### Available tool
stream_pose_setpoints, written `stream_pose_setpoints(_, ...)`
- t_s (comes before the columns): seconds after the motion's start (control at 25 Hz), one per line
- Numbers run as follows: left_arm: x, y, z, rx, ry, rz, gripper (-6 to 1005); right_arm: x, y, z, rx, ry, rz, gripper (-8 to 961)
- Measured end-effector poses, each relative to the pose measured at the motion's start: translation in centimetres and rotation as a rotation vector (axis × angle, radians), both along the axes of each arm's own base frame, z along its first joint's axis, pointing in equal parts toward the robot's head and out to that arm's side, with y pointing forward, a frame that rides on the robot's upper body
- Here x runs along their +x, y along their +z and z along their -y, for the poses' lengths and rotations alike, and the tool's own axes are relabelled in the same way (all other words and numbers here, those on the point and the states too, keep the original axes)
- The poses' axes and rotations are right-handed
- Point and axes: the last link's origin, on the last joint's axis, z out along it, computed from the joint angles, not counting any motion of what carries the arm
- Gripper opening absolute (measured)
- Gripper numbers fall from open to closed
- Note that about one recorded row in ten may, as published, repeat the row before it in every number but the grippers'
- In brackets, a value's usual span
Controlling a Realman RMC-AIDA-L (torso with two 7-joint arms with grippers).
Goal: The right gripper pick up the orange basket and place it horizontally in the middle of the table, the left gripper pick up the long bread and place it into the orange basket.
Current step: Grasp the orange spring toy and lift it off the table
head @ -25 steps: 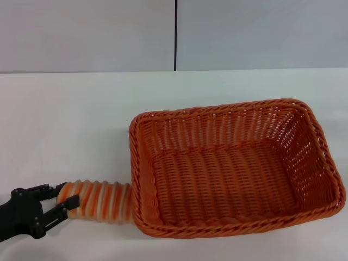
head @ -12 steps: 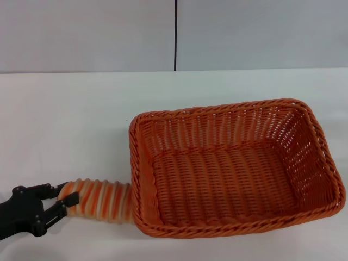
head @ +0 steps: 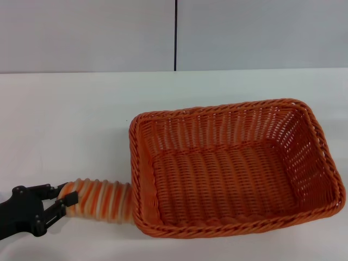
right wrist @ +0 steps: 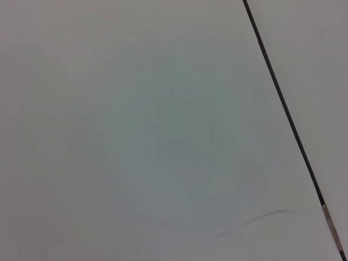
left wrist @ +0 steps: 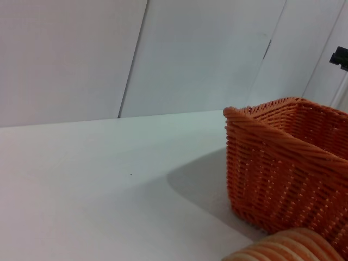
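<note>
At the near left corner of the table [head: 70, 125], the left gripper [head: 58, 205] is reaching in from the left edge, its two slim black fingers [head: 50, 190] spread around the left end of the long bread [head: 100, 200]. One finger is lying along the far side of that end and the other along its near side; whether the pads are pressing on the loaf or only bracketing it cannot be told from the head view. The long bread is lying flat on the table near the front edge, its length running left to right, cream with orange crosswise stripes. Its right end is touching the outer left wall of the orange basket [head: 234, 168], or sitting just beside it. In the left wrist view the ridged top of the loaf is showing low in the picture, with the basket's woven corner rising just behind it.

The orange basket is standing upright on the table, its long side running across, occupying the middle and right of the near half. Its inside is showing only woven floor and openwork walls under the braided rim.

The right gripper is not appearing in the head view. The right wrist camera is showing only a pale surface crossed by a dark line [right wrist: 283, 103].
</note>
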Motion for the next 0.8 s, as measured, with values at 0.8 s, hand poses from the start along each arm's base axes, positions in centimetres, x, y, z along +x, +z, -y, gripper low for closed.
stream_pose_setpoints(0.8,-1.7,5.9,-1.0,0.290,0.070,0.003,216,0.1,-0.2,-0.1,0.000,-0.010,-0.007,429)
